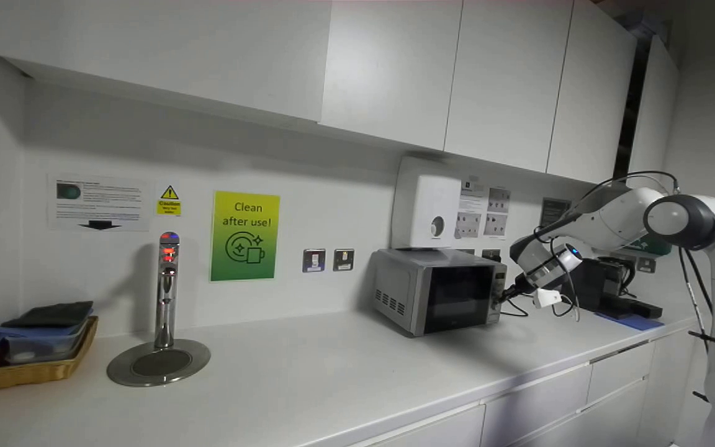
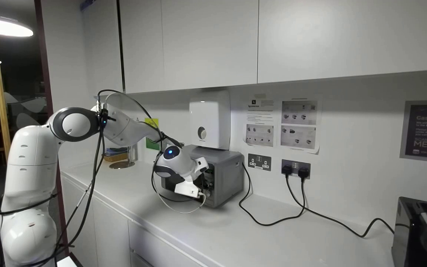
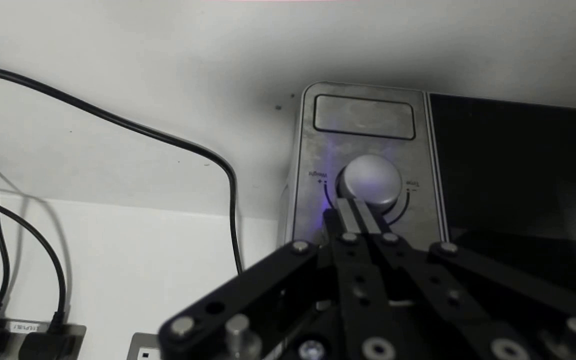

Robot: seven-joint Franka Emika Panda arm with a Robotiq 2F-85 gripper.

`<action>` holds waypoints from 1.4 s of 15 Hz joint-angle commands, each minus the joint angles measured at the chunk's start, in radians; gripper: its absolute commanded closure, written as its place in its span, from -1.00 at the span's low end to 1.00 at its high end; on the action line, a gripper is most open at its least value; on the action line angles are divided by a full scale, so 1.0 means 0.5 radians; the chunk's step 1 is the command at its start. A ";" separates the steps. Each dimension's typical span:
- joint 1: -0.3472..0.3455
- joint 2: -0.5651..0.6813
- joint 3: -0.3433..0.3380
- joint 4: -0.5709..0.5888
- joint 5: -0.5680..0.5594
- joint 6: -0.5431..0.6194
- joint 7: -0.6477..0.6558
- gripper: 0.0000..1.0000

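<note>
Black tool [image 3: 355, 202] crowds the foreground of the wrist view, fingers pressed together, narrow, nothing held between them. Its tips overlap the rim of a round grey knob [image 3: 374, 176] on the control panel [image 3: 368, 145] of the microwave [image 1: 438, 292]; touching or just short, can't tell. Panel lettering is upside down in that view, so that's the upper rim of the knob as the microwave stands. In both exterior views the arm [image 1: 618, 217] ends at this panel. Handling, my guess: knob is hard, smooth enough to slip, probably light to turn, not fragile; best hold is across opposite sides of its rim, tool spread to straddle it, because one-sided pressure may skid off. Microwave itself looks heavy and rigid, so likely steady under a light push. Around it: white desk [image 1: 308, 379] underneath, long flat button [image 3: 364, 116] below the knob on the microwave's panel, white dispenser [image 1: 422, 202] just above and behind it, black cable [image 3: 133, 125] looping beside it to a double socket [image 2: 295, 167], chrome tap [image 1: 167, 298] well apart on its door side.
</note>
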 commanded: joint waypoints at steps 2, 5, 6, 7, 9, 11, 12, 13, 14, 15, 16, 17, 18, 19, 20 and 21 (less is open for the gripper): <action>-0.023 -0.068 0.017 -0.021 0.066 0.005 -0.144 1.00; -0.031 -0.093 0.020 -0.041 0.079 -0.009 -0.209 1.00; -0.031 -0.095 0.020 -0.041 0.082 -0.010 -0.226 1.00; -0.032 -0.099 0.020 -0.044 0.086 -0.012 -0.242 1.00; -0.032 -0.101 0.021 -0.048 0.097 -0.012 -0.274 1.00; -0.028 -0.089 0.021 -0.036 0.107 -0.004 -0.284 1.00; -0.025 -0.082 0.021 -0.026 0.114 0.000 -0.280 1.00; -0.024 -0.080 0.021 -0.023 0.116 -0.002 -0.275 1.00; -0.022 -0.078 0.021 -0.018 0.118 0.000 -0.270 1.00; -0.021 -0.074 0.022 -0.006 0.123 -0.001 -0.262 1.00; -0.019 -0.071 0.023 0.006 0.128 -0.001 -0.252 1.00; -0.014 -0.063 0.025 0.027 0.138 0.001 -0.233 1.00; -0.009 -0.061 0.023 0.035 0.134 0.001 -0.209 1.00; -0.008 -0.061 0.024 0.042 0.139 -0.001 -0.201 1.00; -0.005 -0.057 0.023 0.049 0.139 -0.001 -0.189 1.00; -0.003 -0.049 0.024 0.056 0.142 0.005 -0.185 1.00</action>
